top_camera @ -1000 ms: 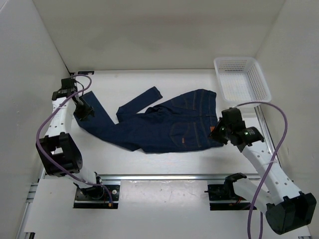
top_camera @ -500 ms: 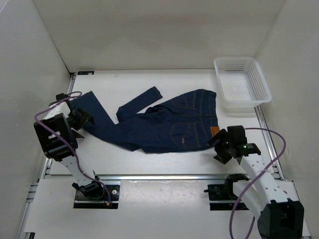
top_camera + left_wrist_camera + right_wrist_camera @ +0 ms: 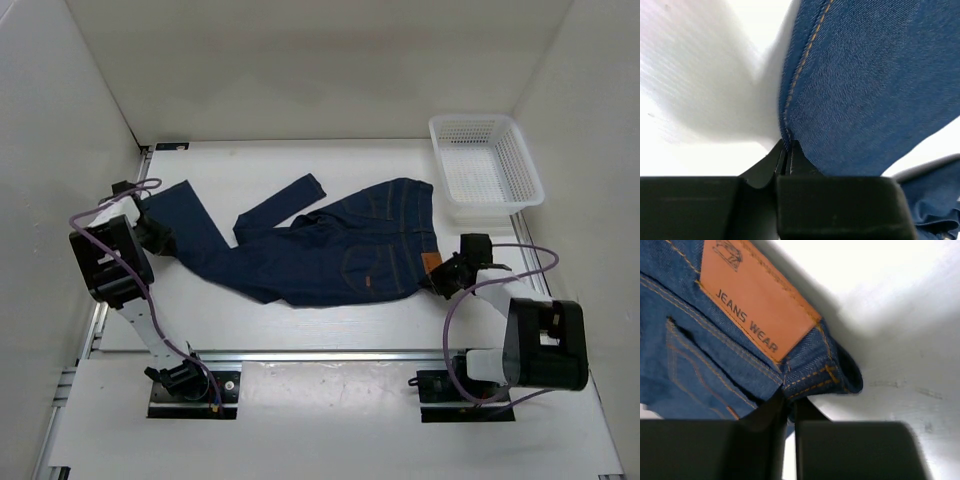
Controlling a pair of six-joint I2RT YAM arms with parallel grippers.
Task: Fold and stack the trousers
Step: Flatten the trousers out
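Both jaws pinch the trousers: left a leg, right the waistband.

- Our left hand sprang wide half a second ago and has snapped closed again. It now pinches the seamed edge of one leg of the trousers.
- It has come down from above that leg to the leg's outer edge, and its arm has folded back away from the trousers.
- Our right hand also opened and reclosed. It backed off the trousers' waistband corner, then returned, and now nips that corner just beside the leather patch.
- Its arm has folded up tight on the near side of the trousers.
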